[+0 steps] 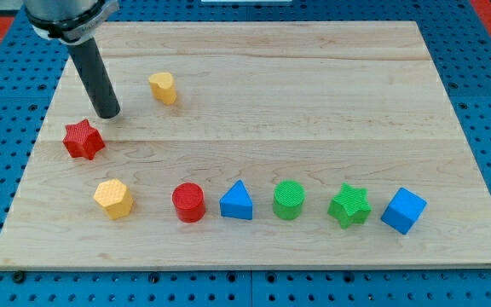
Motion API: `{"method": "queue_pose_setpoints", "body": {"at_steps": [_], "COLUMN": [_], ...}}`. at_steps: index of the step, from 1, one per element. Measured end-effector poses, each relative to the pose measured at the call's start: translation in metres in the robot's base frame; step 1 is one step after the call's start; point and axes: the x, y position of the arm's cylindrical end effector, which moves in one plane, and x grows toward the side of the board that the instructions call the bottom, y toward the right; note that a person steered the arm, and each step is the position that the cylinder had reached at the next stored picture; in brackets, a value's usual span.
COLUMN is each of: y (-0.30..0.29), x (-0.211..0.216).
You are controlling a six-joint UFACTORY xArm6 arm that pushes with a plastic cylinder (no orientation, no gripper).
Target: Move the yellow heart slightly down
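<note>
No gripper fitted: the dark rod slants down from the view's top left, my tip [107, 113] resting on the pale wooden surface [314, 111], left of the yellow heart block [164, 87], just above the red star block [83, 139].

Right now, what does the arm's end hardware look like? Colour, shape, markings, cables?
A straight, smooth, dark cylindrical rod ending at my tip, which sits to the view's left of the yellow heart block. Above it is a wider rounded dark-grey housing, cropped by the view's top. No cables or markings show.

Yellow heart [164, 87], red star [83, 139] — pale wood-grain board [314, 102].
</note>
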Motion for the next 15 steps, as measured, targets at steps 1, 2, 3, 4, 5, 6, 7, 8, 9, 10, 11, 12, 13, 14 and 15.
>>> {"method": "queue_pose_setpoints", "body": {"at_steps": [1, 2, 3, 4, 5, 6, 7, 8, 9, 10, 11, 12, 13, 14, 15], "y": [-0.011, -0.014, -0.014, -0.009, 0.043, 0.14, 0.211, 0.211, 0.137, 0.094, 0.09, 0.087, 0.122, 0.083, 0.049], "x": [0.041, 0.086, 0.119, 0.099, 0.052, 0.043, 0.008, -0.047, -0.06, -0.05, -0.003, -0.02, -0.063, -0.095, -0.056]}}
